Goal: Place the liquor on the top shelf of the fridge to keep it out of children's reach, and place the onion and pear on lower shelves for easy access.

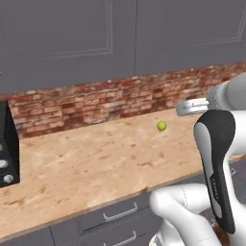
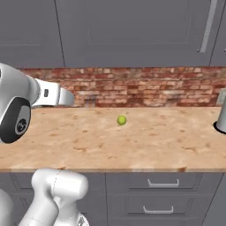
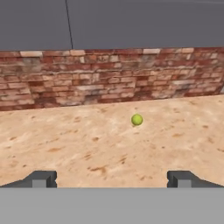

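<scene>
The tool stands wide, its two dark fingertips set far apart and nothing between them. It is held level above the wooden desk, facing the brick wall. The pear — a small yellow-green ball — lies on the desk ahead of the tool, a little toward its right fingertip and well clear of both, nearer the brick wall than the tool is. The pear rests alone on bare wood, touching nothing else. Beyond the wall, above the tool's line of sight, run grey cabinet doors. In the right base view a grey cylindrical object stands on the desk far off to the tool's right — what it is I cannot tell. In the left base view a black appliance sits far to the tool's left, and grey drawers lie under the desk edge.
</scene>
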